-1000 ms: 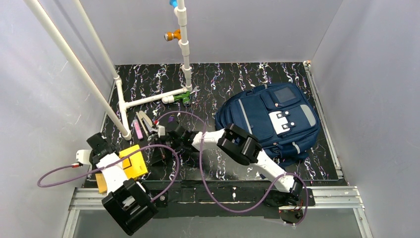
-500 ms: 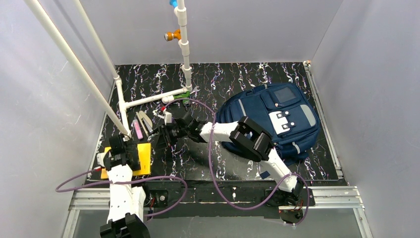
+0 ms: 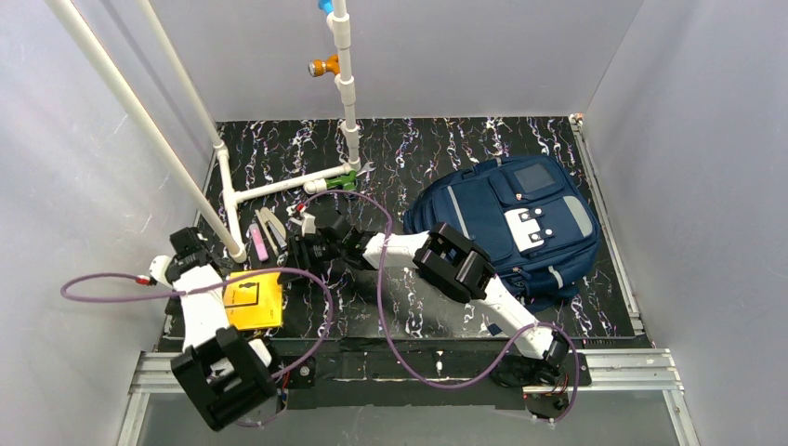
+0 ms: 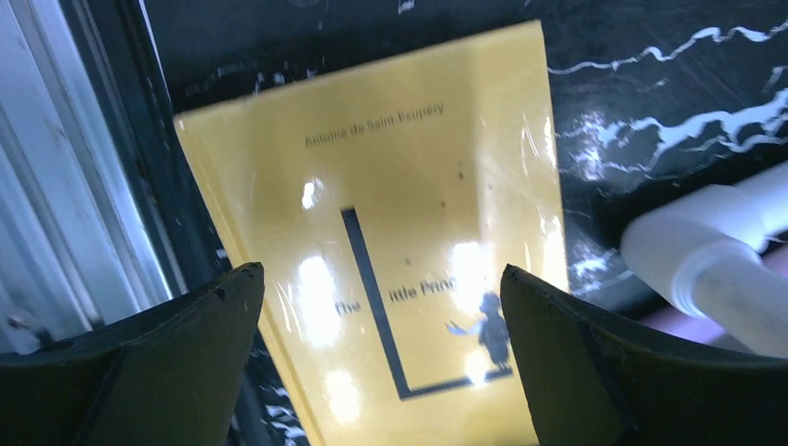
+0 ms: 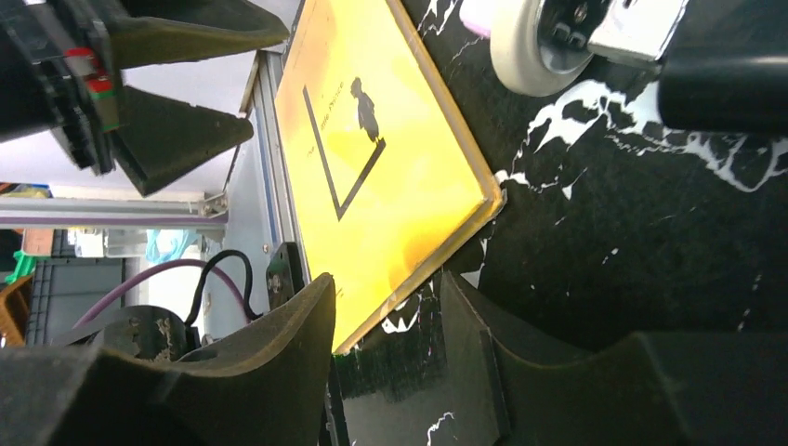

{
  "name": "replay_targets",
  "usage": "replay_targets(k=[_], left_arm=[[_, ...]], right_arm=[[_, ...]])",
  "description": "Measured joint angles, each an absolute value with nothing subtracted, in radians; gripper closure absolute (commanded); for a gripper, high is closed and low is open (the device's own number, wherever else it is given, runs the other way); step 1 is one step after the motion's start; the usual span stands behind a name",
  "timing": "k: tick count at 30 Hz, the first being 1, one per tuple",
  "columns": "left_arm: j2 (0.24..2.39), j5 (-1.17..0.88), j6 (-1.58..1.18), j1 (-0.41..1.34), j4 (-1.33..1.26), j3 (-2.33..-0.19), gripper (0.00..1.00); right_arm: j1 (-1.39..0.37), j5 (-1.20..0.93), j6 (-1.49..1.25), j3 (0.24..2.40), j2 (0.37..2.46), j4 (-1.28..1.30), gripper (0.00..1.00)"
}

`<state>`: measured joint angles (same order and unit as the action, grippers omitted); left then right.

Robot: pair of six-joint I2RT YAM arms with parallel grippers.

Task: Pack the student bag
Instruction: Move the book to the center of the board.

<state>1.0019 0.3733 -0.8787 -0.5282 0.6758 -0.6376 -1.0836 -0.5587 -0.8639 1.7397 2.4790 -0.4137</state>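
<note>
step in hand: we reckon it's the pick-up of the thin yellow paperback book (image 3: pixel 253 299). It lies flat at the near left of the black marbled tabletop (image 3: pixel 437 158), and nothing is in the bag yet as far as we can see.
left jaws: the left gripper (image 4: pixel 376 274) hangs over the book with its jaws wide open, holding nothing.
right jaws: the right gripper (image 5: pixel 386 279) is reached across to the book's right corner. Its jaws are apart and clamp nothing.
the bag: the large navy blue fabric backpack (image 3: pixel 506 218) lies front-up at the far right, well apart from the book. We can't tell whether its zip is open.
next move: in our view one arm needs a real grip on a book edge, which is tricky with it flat on the tabletop. Then comes the carry rightwards to the bag.
around: a white plastic pipe frame (image 3: pixel 279 186), a small pink stick (image 3: pixel 260 243) and a grey stapler-looking thing (image 3: pixel 271 226) sit just beyond the book.
in the way: the right arm itself spans the route, and a purple cable (image 3: pixel 381 307) loops near the book, so snagging looks possible.
</note>
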Motion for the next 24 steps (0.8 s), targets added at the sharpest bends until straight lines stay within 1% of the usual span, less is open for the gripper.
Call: replay_targets(k=[4,9,13,19,24], left_arm=[[1.114,0.385,-0.626,-0.579,0.585,-0.663,0.02],[1.115,0.363,-0.409,-0.598,0.462,-0.663,0.02],[1.14,0.355,-0.308,-0.606,0.363,-0.667,0.02],[1.303,0.34,-0.208,-0.614,0.24,-0.684,0.02],[1.366,0.3,-0.164,-0.619,0.148,-0.684,0.02]], right_arm=[[-1.082,-0.542,-0.86,1.747,2.48,-0.405,0.46],[-1.08,-0.545,-0.854,1.747,2.481,-0.393,0.46],[-1.08,-0.557,-0.852,1.747,2.481,-0.392,0.46],[-1.08,-0.58,-0.837,1.744,2.481,-0.392,0.46],[-1.08,-0.591,-0.834,1.737,2.481,-0.399,0.46]])
